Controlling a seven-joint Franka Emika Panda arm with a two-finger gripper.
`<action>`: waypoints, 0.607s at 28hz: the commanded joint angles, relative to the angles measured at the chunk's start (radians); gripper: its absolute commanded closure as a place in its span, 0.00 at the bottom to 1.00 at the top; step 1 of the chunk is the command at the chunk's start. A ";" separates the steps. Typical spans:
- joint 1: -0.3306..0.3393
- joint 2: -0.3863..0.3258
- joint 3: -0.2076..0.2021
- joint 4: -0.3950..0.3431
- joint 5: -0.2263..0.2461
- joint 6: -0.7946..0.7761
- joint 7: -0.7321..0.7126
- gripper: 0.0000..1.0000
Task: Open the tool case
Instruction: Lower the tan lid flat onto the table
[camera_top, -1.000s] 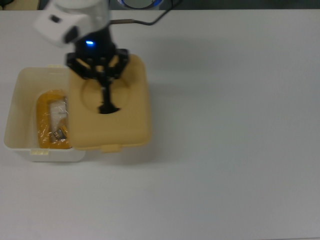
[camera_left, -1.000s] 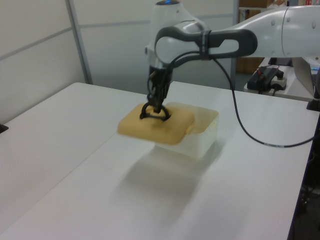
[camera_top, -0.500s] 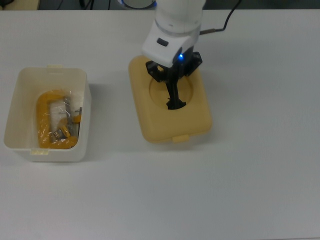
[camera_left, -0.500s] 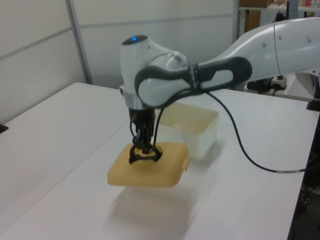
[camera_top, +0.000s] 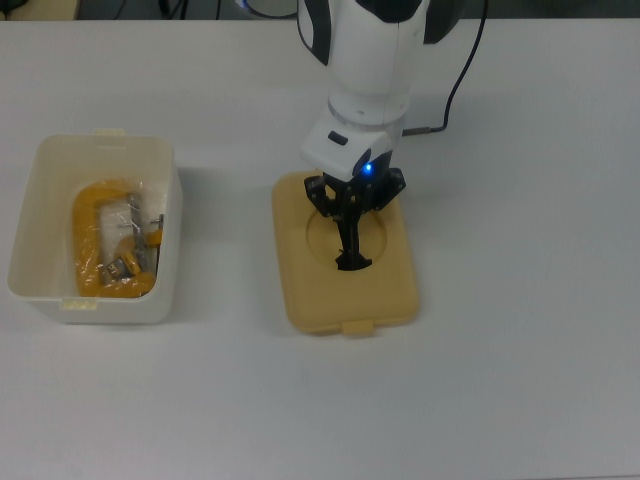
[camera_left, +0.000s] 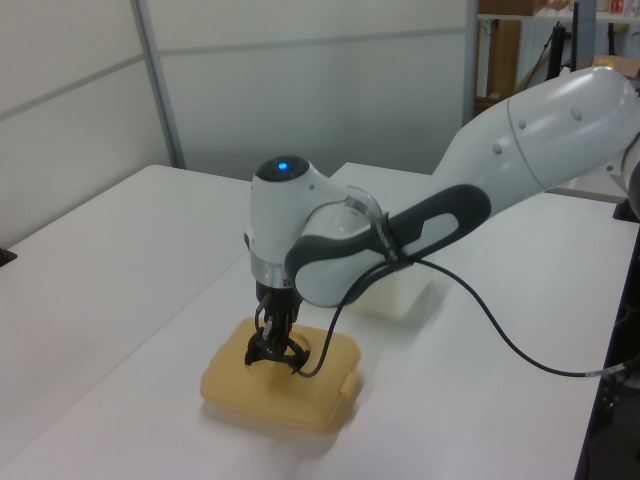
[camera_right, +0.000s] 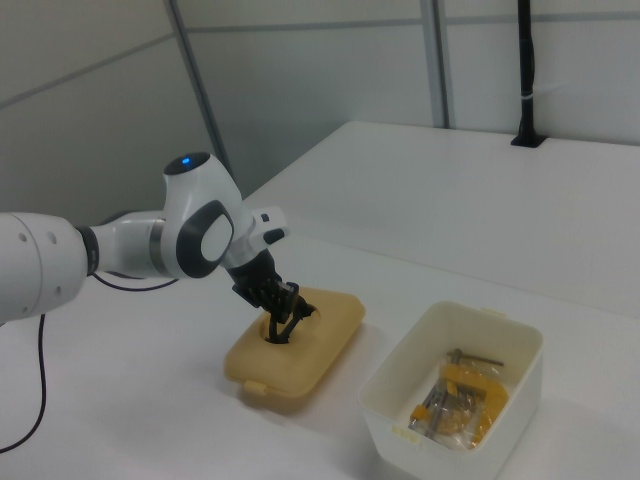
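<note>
Lid (camera_top: 345, 262) held just above counter (camera_top: 520, 300), well apart from white box (camera_top: 95, 230) on top view's left — case already open, box sitting uncovered, yellow clamp (camera_top: 105, 240) and bagged bits showing inside. End effector (camera_top: 353, 258) reaching down into lid's round recess, clamped on handle (camera_top: 352, 262) — likely grip used for carrying lid clear. Arm standing nearly vertical over lid. Remaining step, by judgement: setting lid down, releasing handle, lifting away.

Robotics laboratory: white table (camera_left: 120, 260), grey partition panels (camera_right: 300, 90) at 12 o'clock, Franka arm (camera_left: 520, 150) with trailing cable (camera_left: 500, 330).
</note>
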 joint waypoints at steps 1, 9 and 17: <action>0.014 0.015 -0.013 -0.017 -0.048 0.058 0.039 1.00; 0.014 0.047 -0.014 -0.018 -0.053 0.085 0.094 1.00; 0.011 0.056 -0.014 -0.017 -0.050 0.079 0.198 1.00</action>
